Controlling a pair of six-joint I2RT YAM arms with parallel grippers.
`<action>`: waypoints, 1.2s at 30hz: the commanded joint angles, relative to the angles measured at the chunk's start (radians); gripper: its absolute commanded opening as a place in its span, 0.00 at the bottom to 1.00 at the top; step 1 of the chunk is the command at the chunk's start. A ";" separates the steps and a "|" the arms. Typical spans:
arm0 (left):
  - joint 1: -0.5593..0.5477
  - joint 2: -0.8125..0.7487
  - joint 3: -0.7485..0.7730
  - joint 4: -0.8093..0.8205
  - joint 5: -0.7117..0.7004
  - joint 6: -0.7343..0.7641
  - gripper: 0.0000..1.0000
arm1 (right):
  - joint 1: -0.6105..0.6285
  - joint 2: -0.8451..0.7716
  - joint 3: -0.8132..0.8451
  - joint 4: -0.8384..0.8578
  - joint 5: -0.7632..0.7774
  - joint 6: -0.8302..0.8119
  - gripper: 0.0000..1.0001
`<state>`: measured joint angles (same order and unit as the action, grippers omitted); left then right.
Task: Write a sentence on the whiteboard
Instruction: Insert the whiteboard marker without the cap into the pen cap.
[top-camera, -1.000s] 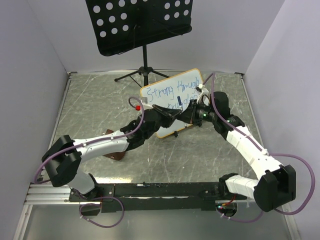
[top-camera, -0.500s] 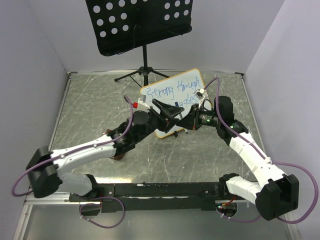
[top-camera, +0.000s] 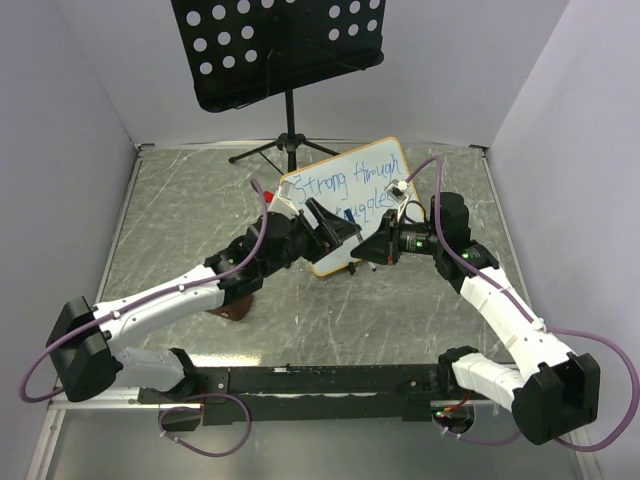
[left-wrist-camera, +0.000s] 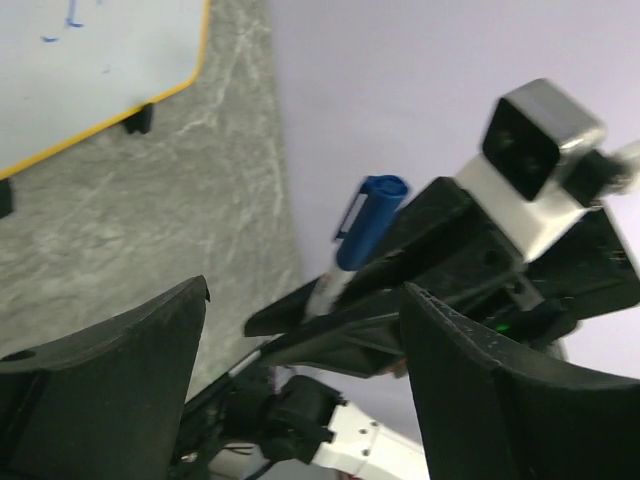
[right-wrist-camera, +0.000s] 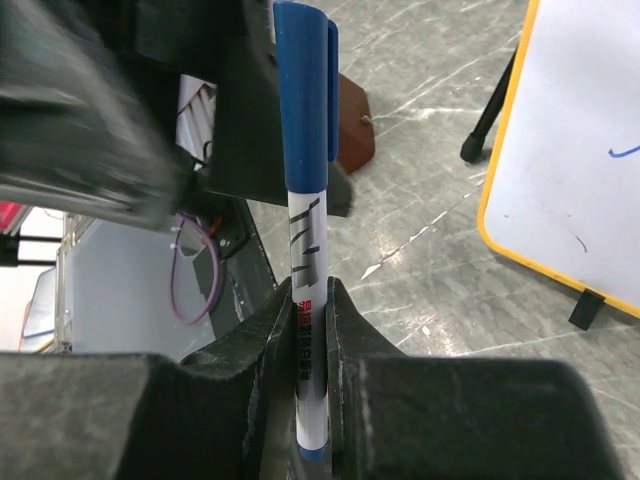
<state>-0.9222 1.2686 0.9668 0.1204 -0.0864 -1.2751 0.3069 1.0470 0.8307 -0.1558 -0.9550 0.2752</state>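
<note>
The whiteboard (top-camera: 352, 205) stands tilted on its black clip feet at mid-table, with the blue sentence (top-camera: 350, 186) on it in two lines. My right gripper (right-wrist-camera: 307, 300) is shut on a white marker (right-wrist-camera: 306, 215) with its blue cap (right-wrist-camera: 303, 90) on. In the top view it (top-camera: 374, 248) hovers in front of the board's lower right. My left gripper (top-camera: 336, 228) is open, its jaws wide apart, facing the marker's capped end (left-wrist-camera: 368, 222) without touching it. A corner of the board (left-wrist-camera: 100, 70) shows in the left wrist view.
A black perforated music stand (top-camera: 275, 45) on a tripod stands behind the board. A brown object (top-camera: 235, 312) lies on the table under the left forearm and appears again in the right wrist view (right-wrist-camera: 355, 125). Grey walls close in the left and right sides.
My left gripper has opened and drawn back to the left. The right gripper still holds the marker and has shifted slightly.
</note>
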 joint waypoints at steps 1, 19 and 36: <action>0.011 0.000 0.046 0.008 0.002 0.080 0.80 | -0.002 -0.016 0.002 0.052 -0.041 -0.011 0.00; 0.049 0.097 0.136 0.045 0.042 0.146 0.45 | -0.002 -0.010 -0.008 0.067 -0.050 -0.004 0.00; -0.006 0.094 0.036 0.117 0.129 0.083 0.01 | -0.014 0.067 0.050 0.076 -0.042 0.048 0.00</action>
<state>-0.8673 1.3792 1.0462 0.1780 -0.0048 -1.1225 0.3027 1.0843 0.8192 -0.1436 -0.9802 0.3042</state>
